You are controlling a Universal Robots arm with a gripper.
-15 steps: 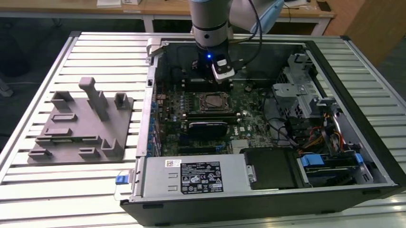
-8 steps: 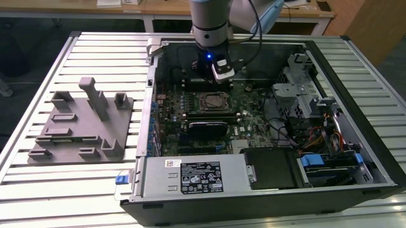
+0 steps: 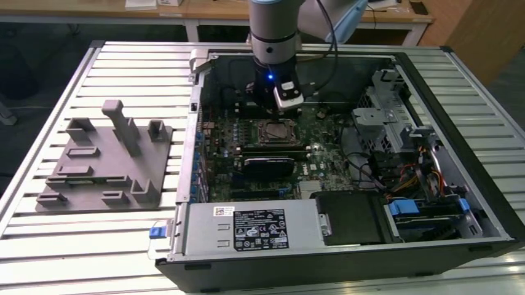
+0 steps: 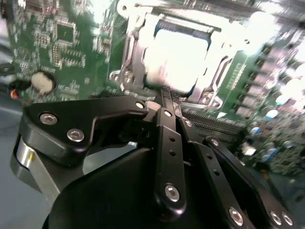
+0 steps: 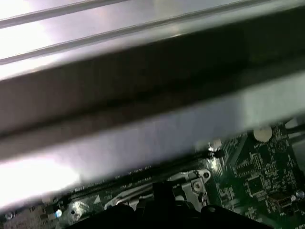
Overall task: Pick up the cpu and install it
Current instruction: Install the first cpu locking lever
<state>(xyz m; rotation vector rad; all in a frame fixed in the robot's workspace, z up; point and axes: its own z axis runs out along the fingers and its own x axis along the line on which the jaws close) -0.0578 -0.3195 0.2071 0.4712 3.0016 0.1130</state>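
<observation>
The cpu (image 3: 276,130) is a shiny silver square lying flat inside the metal-framed socket (image 3: 260,139) on the green motherboard (image 3: 328,163) of an open computer case. In the second wrist view the cpu (image 4: 178,57) shows as a bright plate within the socket frame (image 4: 127,62). My gripper (image 3: 273,110) hangs just above the far edge of the socket. Its black fingers (image 4: 165,112) converge to a point at the frame's rim, shut with nothing between them. The first wrist view catches the socket frame (image 5: 193,183) beneath the case wall (image 5: 143,81).
A grey fixture block (image 3: 107,160) stands on the slatted table (image 3: 49,246) at the exterior view's left. Inside the case are a power supply (image 3: 246,228), a drive cage (image 3: 394,120) and a bundle of cables (image 3: 410,178). A black cooler (image 3: 267,166) sits near the socket.
</observation>
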